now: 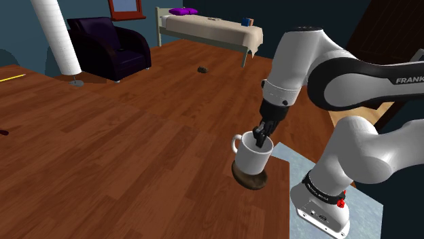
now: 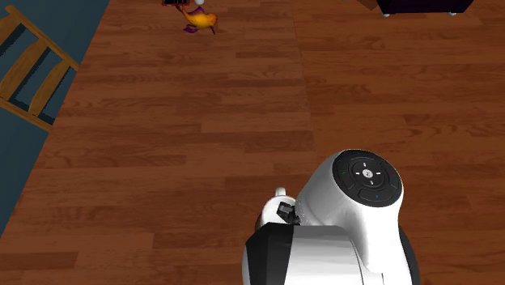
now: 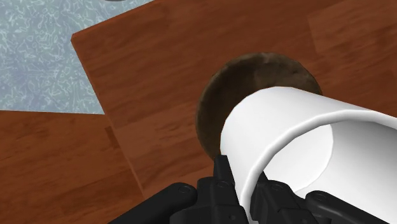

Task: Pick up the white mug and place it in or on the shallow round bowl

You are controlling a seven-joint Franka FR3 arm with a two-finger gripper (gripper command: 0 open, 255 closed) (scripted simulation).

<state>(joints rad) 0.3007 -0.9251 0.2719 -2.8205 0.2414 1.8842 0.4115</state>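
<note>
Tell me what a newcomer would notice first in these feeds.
The white mug stands out first, clasped at its rim by the black gripper, sitting on or just over the dark brown bowl near the wooden table's edge. Next comes the bulky white arm at the shoulder view's right. After that, the dark purple armchair and the bed in the background.
</note>
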